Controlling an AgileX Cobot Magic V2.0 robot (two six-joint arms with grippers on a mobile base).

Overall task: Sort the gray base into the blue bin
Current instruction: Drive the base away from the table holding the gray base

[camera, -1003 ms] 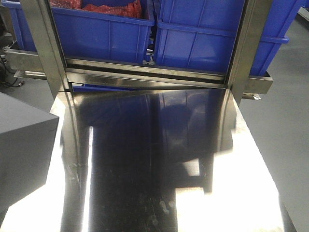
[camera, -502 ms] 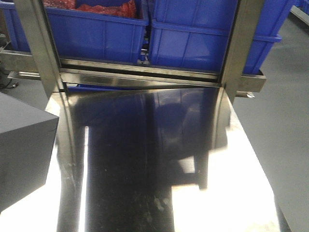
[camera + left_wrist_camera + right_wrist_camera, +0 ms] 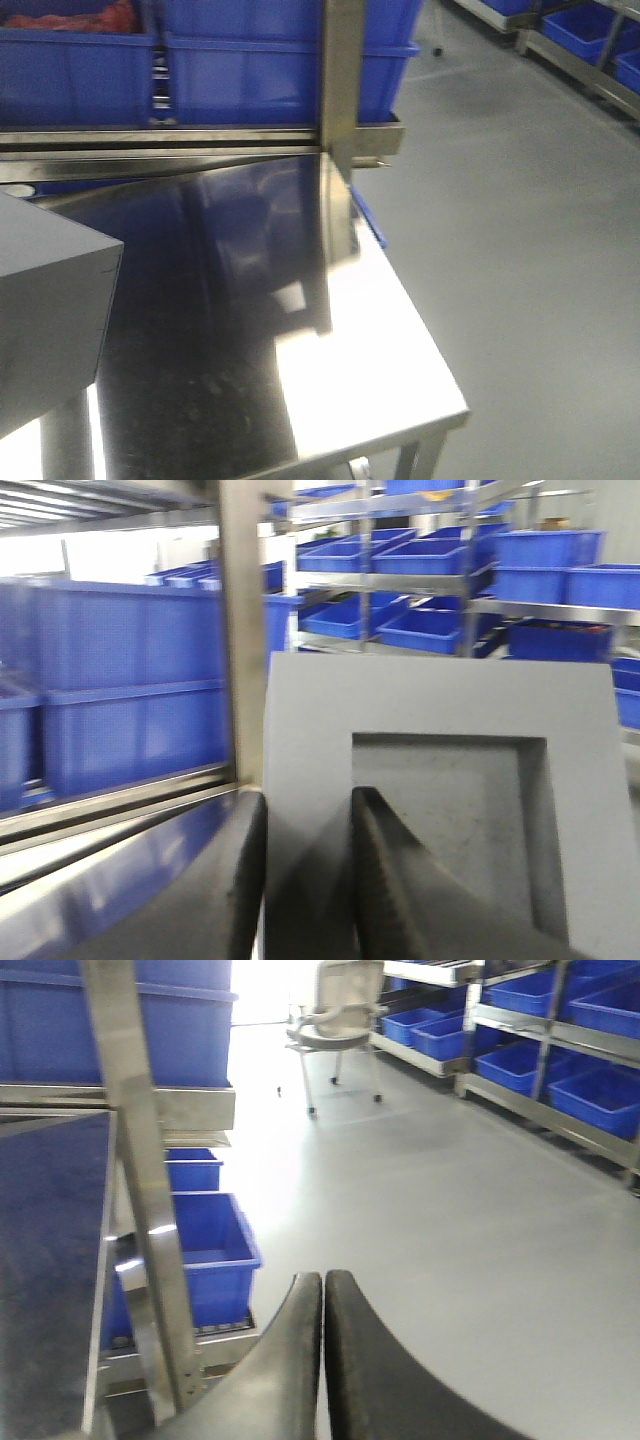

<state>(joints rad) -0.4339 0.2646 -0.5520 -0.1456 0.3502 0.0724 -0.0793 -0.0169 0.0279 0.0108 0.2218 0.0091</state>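
Note:
The gray base (image 3: pixel 440 810) is a matte gray block with a square recess; it fills the left wrist view. My left gripper (image 3: pixel 305 805) is shut on its wall, one finger outside and one inside the recess. The block also shows at the left edge of the front view (image 3: pixel 45 300), held above the steel table (image 3: pixel 350 350). Blue bins (image 3: pixel 280 60) stand on the shelf behind the table; the left one (image 3: pixel 70 60) holds red items. My right gripper (image 3: pixel 322 1285) is shut and empty, out over the floor past the table's right side.
A steel upright post (image 3: pixel 340 90) and shelf rail (image 3: pixel 180 140) stand at the table's back. More blue bins sit under the table (image 3: pixel 210 1250) and on racks at the right (image 3: pixel 560 1050). A chair (image 3: pixel 335 1020) stands on the open gray floor (image 3: pixel 520 220).
The front view has swung to the right: the bins and posts have shifted left, and the table's right corner and the open floor now show. The gray base stays held at the left edge.

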